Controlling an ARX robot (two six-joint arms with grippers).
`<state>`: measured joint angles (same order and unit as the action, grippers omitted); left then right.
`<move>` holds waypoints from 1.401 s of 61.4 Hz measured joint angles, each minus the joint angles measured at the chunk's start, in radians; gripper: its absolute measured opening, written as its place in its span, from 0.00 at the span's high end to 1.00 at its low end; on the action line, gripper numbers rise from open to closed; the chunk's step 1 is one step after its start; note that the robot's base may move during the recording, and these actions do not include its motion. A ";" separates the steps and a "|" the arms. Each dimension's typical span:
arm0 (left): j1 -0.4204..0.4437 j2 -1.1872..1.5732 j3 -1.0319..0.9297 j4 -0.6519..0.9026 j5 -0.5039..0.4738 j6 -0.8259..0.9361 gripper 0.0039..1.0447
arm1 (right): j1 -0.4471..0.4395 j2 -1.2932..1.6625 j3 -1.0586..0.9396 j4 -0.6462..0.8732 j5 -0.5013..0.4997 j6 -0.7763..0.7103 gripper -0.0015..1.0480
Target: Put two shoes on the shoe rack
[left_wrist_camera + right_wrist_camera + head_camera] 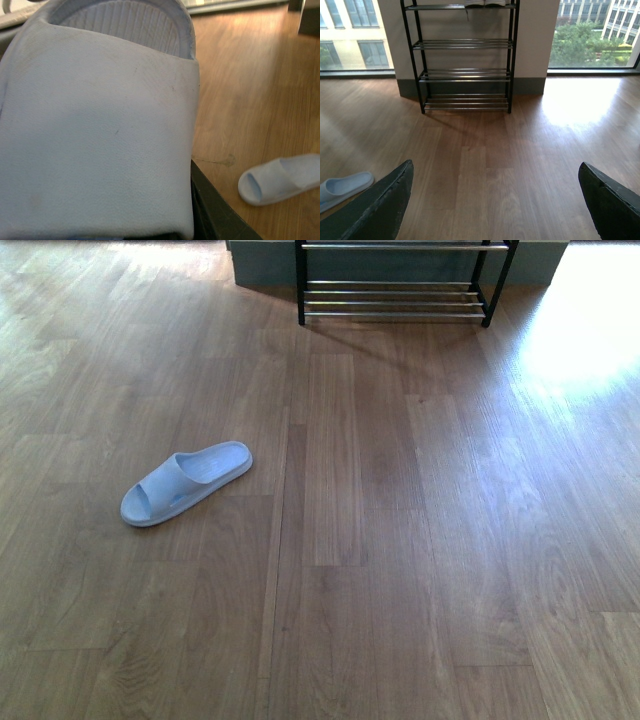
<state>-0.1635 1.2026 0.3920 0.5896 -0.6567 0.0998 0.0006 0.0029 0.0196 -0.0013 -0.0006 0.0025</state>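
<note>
The shoes here are pale blue-grey slide slippers. One slipper (95, 130) fills the left wrist view, its strap close to the lens, and my left gripper (160, 236) is shut on it; only one dark finger (215, 212) shows beside it. The other slipper (186, 483) lies flat on the wooden floor at the left, also seen as a slipper (280, 179) and a slipper (342, 186) in the wrist views. My right gripper (495, 210) is open over bare floor, facing the shoe rack (465, 75). The shoe rack (395, 300) stands at the far wall. Neither arm shows in the front view.
The rack stands against a grey wall section (535, 45) between two floor-level windows (595, 35). A pale item (480, 2) on the rack's top shelf is cut off by the frame. Wooden floor (400, 540) stretches between me and the rack.
</note>
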 joint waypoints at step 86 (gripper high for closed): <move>-0.005 0.002 -0.004 -0.001 0.001 -0.001 0.98 | 0.000 0.000 0.000 0.000 0.003 0.000 0.09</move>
<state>-0.1688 1.2049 0.3882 0.5884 -0.6559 0.0986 0.0006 0.0032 0.0196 -0.0013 0.0021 0.0025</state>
